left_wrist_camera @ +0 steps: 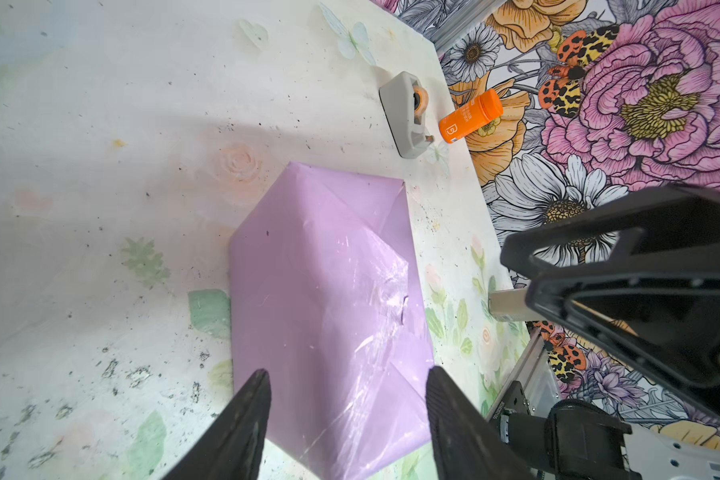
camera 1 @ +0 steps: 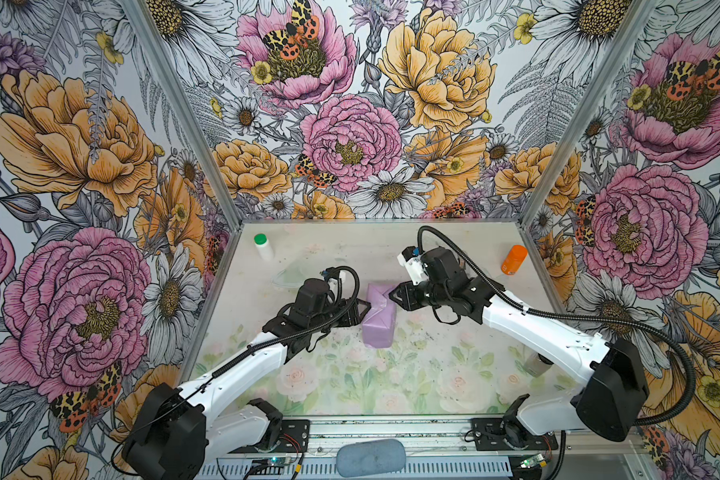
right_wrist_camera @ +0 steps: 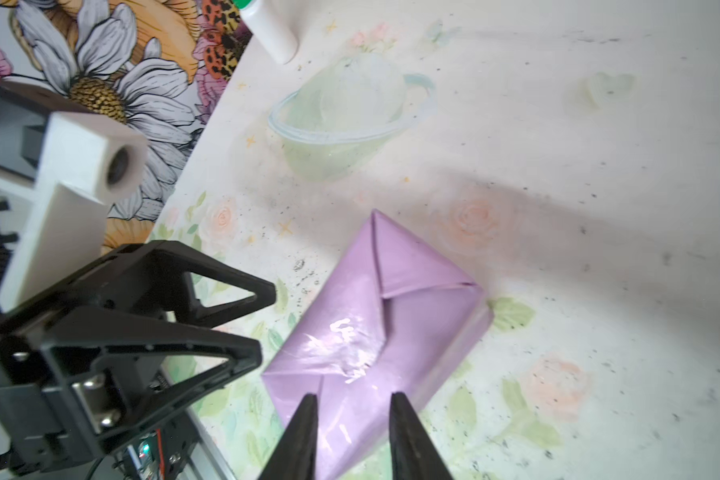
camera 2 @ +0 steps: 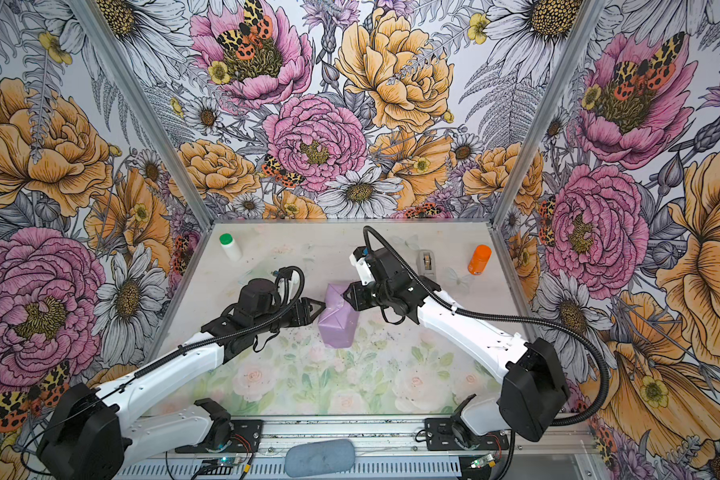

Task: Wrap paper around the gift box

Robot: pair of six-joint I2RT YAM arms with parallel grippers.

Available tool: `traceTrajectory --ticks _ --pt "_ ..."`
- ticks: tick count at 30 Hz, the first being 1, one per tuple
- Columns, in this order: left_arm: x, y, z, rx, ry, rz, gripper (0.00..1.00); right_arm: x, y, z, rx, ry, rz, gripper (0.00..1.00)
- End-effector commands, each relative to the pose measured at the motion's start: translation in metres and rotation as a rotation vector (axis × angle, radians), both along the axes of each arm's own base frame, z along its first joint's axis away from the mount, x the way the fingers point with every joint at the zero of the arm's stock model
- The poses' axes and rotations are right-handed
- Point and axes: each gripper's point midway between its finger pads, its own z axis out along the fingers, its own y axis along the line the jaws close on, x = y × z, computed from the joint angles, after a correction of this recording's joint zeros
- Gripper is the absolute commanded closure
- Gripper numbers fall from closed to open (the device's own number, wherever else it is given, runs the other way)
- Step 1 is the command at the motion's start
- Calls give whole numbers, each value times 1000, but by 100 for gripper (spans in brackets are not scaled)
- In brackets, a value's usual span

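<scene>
Looked down into a booth walled on three sides with wallpaper (camera 1: 350, 137) of oversized peonies, daisies and moths, framed by aluminium posts (camera 1: 184, 112). Found the table (camera 1: 454, 374) printed with faded roses and leaves, paler toward its far edge and peppered with dark specks. Noted a white bottle with a green cap (camera 1: 262, 246) near the far left corner, an orange bottle (camera 1: 514, 259) by the right edge toward the far corner, and a grey tape dispenser (camera 2: 425, 262) near it, on the side toward the middle. Saw a grey-blue pad (camera 1: 371, 457) on the rail in front of the near edge.

Found the gift box (camera 1: 377, 330) about the middle of the table, lying flat and covered all over by the paper (camera 1: 378, 297), lilac in this light. Traced its long axis from the near edge toward the far edge, barely skewed. Made out folded triangular flaps on the upper face toward the far end, and a glossy taped patch near the middle.

Caught the left gripper (left_wrist_camera: 346, 372) with jaws spread wide, pinching nothing, tips just beside the gift box's left flank near its far end. Caught the right gripper (right_wrist_camera: 354, 397) with jaws parted by a narrower gap, likewise gripping nothing, tips at the far right corner of the gift box. Could not tell whether either one touched the paper.
</scene>
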Motion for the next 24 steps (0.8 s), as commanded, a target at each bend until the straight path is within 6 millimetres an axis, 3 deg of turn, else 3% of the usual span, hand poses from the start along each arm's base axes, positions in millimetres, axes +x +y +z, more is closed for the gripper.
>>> traceTrajectory --ticks 1,9,15,24 --pt "5 -9 3 -1 -12 -35 38 0 -13 -20 -29 53 -66 65" --pt "14 -24 4 -24 -13 -65 38 -12 0 -42 -39 127 -17 60" --pt "19 -28 5 -26 -19 -72 35 -17 6 -43 -34 140 5 51" --pt "25 -31 -19 0 27 -71 39 -31 12 -54 -32 187 52 48"
